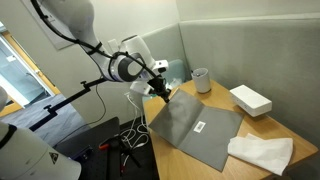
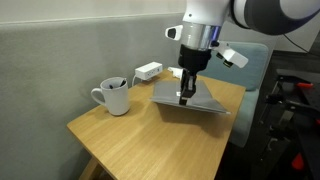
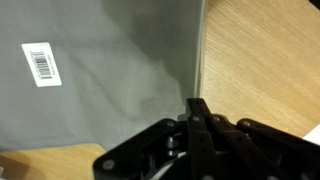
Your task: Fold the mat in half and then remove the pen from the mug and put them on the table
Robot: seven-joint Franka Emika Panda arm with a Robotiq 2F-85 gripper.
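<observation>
Mat (image 1: 180, 120), grey and tagged, lies on the wooden table (image 2: 150, 140), one edge clamped between the shut fingers of the gripper (image 1: 158, 95); the arm (image 2: 198, 35) bends down from above, wrist pointing straight at the tabletop. Beyond stands the mug (image 1: 200, 79).

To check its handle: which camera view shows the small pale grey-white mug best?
An exterior view shows the small pale grey-white cylindrical mug best: near, unblocked, handle visible. In an exterior view the mug is small and distant. The wrist view shows the large grey fabric mat, not the mug.
</observation>
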